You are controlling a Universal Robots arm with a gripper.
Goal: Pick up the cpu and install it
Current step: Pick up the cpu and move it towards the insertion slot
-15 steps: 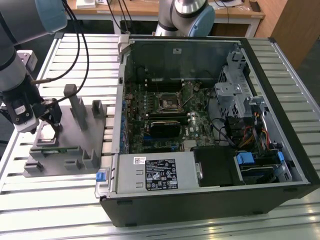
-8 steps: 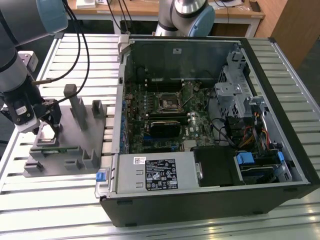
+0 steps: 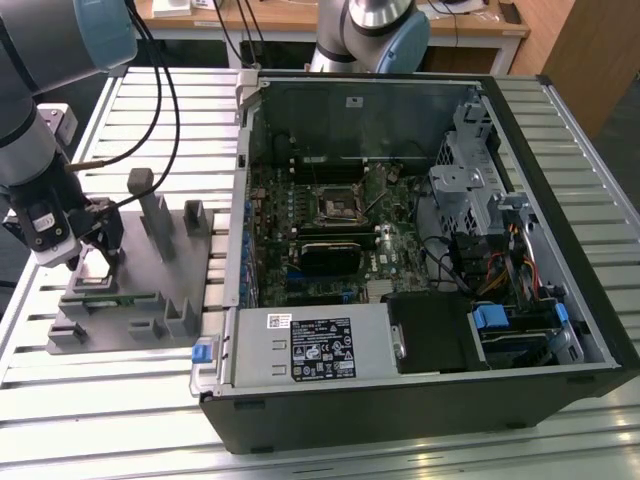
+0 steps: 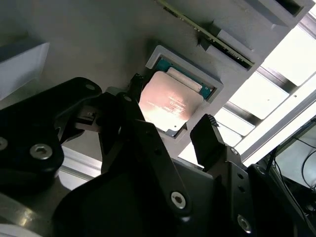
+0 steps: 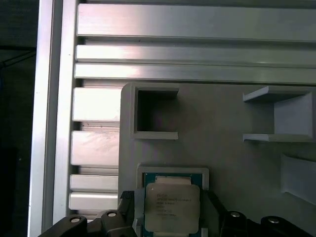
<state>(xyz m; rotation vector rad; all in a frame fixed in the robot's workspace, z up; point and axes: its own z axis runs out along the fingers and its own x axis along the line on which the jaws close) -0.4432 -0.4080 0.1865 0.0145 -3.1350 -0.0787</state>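
The cpu [image 4: 170, 103] is a thin square chip with a pale silver top. It lies flat in a shallow square pocket of the grey holder plate [image 5: 232, 153], and I see the cpu [image 5: 172, 205] in both wrist views. My gripper [image 4: 170, 116] hangs just above it, open, with one black finger [image 4: 131, 106] on each side of the pocket and neither one pressing the chip. In the exterior view the gripper [image 3: 95, 255] is low over the plate [image 3: 135, 250] at the exterior view's left. The open computer case [image 3: 420, 330] holds the motherboard with its square socket [image 3: 338, 207].
A long green memory stick [image 3: 110, 297] stands in a slot beside the gripper. Grey posts [image 3: 158, 215] and brackets rise from the plate. An empty square holder [image 5: 150, 111] sits next to the cpu's pocket. The slatted aluminium table [image 3: 100, 400] runs around everything. Cables trail from the arm.
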